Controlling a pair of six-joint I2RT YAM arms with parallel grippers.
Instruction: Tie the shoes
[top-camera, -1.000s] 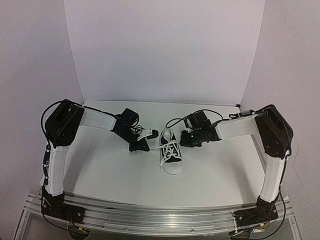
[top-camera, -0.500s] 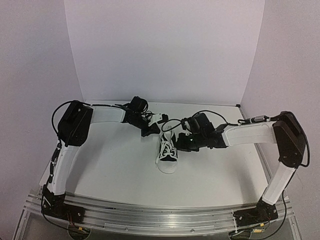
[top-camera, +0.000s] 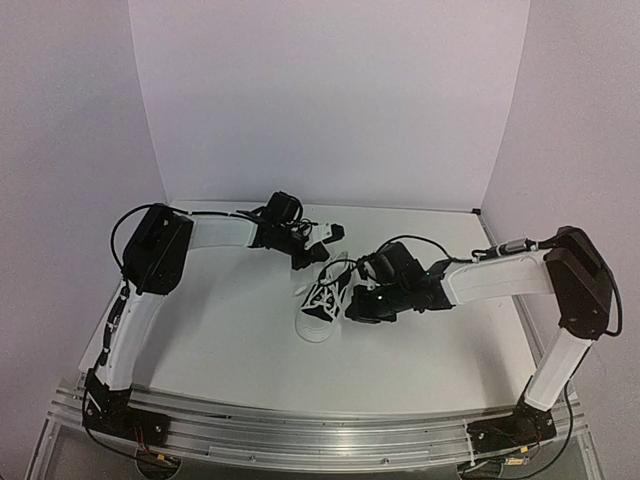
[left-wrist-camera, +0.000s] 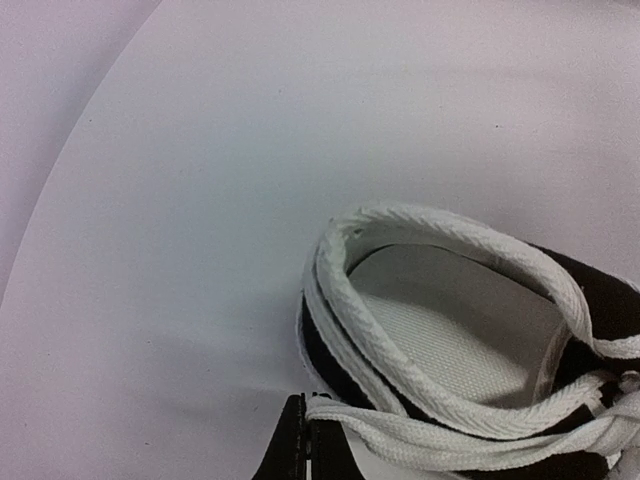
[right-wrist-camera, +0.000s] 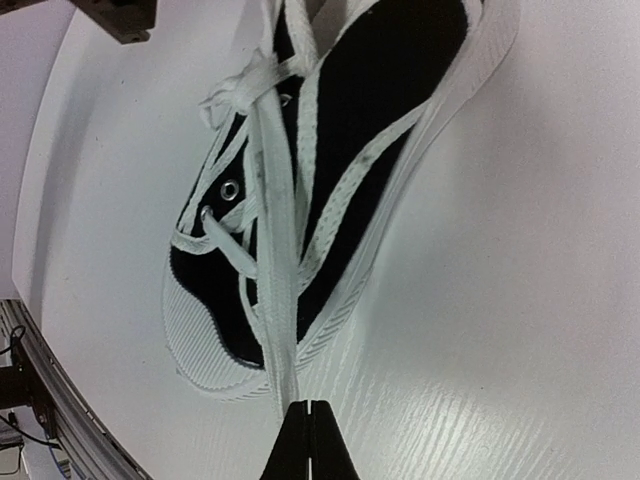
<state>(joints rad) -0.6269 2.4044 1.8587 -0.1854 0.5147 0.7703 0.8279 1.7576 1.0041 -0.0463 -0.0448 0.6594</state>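
A small black sneaker (top-camera: 318, 318) with a white toe cap and sole lies mid-table, toe toward the near left. My left gripper (top-camera: 312, 258) hovers just beyond its heel. In the left wrist view the left gripper (left-wrist-camera: 305, 440) is shut on a white lace (left-wrist-camera: 450, 440) that runs right past the open heel collar (left-wrist-camera: 440, 250). My right gripper (top-camera: 358, 300) sits against the shoe's right side. In the right wrist view the right gripper (right-wrist-camera: 310, 430) is shut on the other lace (right-wrist-camera: 280, 300), which runs taut over the toe cap (right-wrist-camera: 200, 350) up to the eyelets.
White backdrop panels (top-camera: 320, 100) close off the table at the back and sides. An aluminium rail (top-camera: 320, 430) with both arm bases runs along the near edge. The white tabletop (top-camera: 230, 330) spreads left of the shoe.
Both arms moved with their laces: the left gripper went farther back and right, the right gripper came left and nearer. The shoe slid left and its toe swung leftward.
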